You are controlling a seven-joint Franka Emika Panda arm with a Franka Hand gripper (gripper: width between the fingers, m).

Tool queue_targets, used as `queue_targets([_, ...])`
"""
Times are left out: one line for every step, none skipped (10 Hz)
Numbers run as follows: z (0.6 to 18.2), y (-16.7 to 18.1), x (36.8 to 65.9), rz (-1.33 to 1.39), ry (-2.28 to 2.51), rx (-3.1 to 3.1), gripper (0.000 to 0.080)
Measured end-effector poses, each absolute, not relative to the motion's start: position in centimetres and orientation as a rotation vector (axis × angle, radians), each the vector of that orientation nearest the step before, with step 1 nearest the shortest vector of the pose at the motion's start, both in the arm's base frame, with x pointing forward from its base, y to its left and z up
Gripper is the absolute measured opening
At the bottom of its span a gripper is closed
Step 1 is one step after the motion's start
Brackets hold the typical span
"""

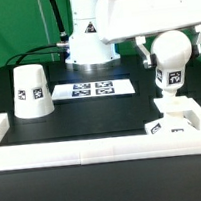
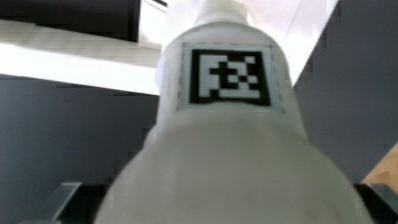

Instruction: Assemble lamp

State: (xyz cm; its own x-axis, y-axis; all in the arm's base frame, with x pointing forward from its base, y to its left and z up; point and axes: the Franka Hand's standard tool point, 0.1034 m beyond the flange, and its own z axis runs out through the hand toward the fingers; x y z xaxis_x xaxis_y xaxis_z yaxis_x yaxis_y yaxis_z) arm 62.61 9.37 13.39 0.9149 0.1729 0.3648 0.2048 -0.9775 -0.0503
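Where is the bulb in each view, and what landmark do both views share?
Exterior view: the bulb is at the exterior view's right, over the base.
Wrist view: the bulb is close up and fills most of the picture.
Shared landmark: the square tag on the bulb.

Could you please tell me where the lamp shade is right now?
The shade stands at the exterior view's left, just beside the marker board, well apart from the base.
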Motion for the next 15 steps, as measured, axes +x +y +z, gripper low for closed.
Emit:
queue_targets([13.4, 9.4, 62.6, -0.558, -0.294, -2.988, 0.0577])
queue_targets([13.3, 9.8, 62.5, -0.558, -0.295, -2.986, 0.0577])
queue_targets([13.2, 10.0, 62.5, -0.556, -0.301, -2.985, 0.0577])
queue_targets([13.1, 9.9, 62.5, -0.555, -0.301, -2.986, 0.0577])
queue_targets([13.0, 9.9, 62.5, -0.553, -0.301, -2.987, 0.0577])
queue_targets([12.9, 9.9, 62.4, -0.55, -0.301, -2.987, 0.0577])
queue_targets([12.8, 9.9, 62.4, -0.547, -0.301, -2.988, 0.0577])
queue_targets([12.7, 9.9, 62.4, -0.552, -0.303, -2.987, 0.0577])
queue_targets([12.5, 10.1, 62.4, -0.586, -0.305, -2.984, 0.0577])
queue_targets([12.3, 10.3, 62.2, -0.616, -0.311, -2.981, 0.0577])
queue_targets([12.4, 10.4, 62.1, -0.668, -0.312, -2.976, 0.0577])
queue_targets([12.4, 10.4, 61.9, -0.736, -0.312, -2.968, 0.0577])
queue_targets([12.0, 10.2, 61.4, -0.769, -0.308, -2.967, 0.0577])
queue_targets([11.6, 9.8, 61.1, -0.805, -0.304, -2.966, 0.0577])
queue_targets([11.4, 9.3, 60.9, -0.849, -0.294, -2.963, 0.0577])
